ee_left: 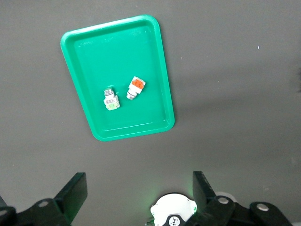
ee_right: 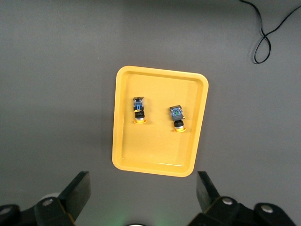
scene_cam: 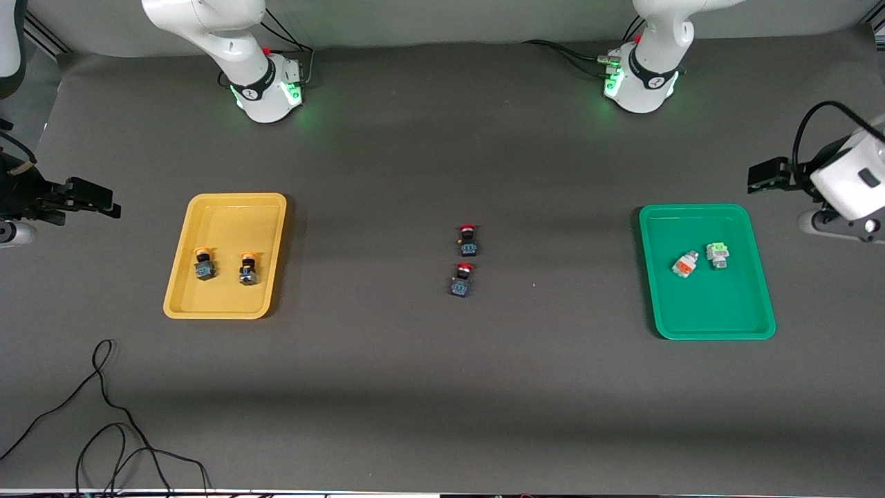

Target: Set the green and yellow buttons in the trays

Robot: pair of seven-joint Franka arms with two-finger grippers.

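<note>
Sitting toward the right arm's end of the desk [scene_cam: 415, 387], the yellow tray [scene_cam: 181, 304] holds both yellow-capped buttons side by side, apart from each other: one [scene_cam: 203, 265] toward the tray's outer long rim, the other [scene_cam: 248, 269] toward the long rim that faces the desk middle. Each lies on its side on the tray floor, cap pointing toward the robot bases. Same pair in the right wrist view: [ee_right: 138, 110] and [ee_right: 177, 118].

Green tray [scene_cam: 733, 325] sits toward the left arm's end of the desk. Taking that tray as landmark: the white-bodied green-faced button [scene_cam: 718, 254] lies in it, in the half nearer the robot bases, just beside a white-bodied button with an orange face [scene_cam: 684, 265]; the two are close, not clearly touching. Left wrist view shows the same pair, [ee_left: 110, 99] and [ee_left: 135, 88].

Two red-capped black buttons lie on the bare desk between the trays, one [scene_cam: 468, 239] farther from the front camera than the other [scene_cam: 462, 279], close together.

Left end effector [ee_left: 139, 197] hangs over the desk just outside the green tray's outer long rim, fingers spread wide, gripping nothing. Right end effector [ee_right: 143, 195] hangs over the desk outside the yellow tray's outer rim, fingers also spread wide and empty. A black cable [scene_cam: 104, 415] loops on the desk nearer the front camera than the yellow tray.
</note>
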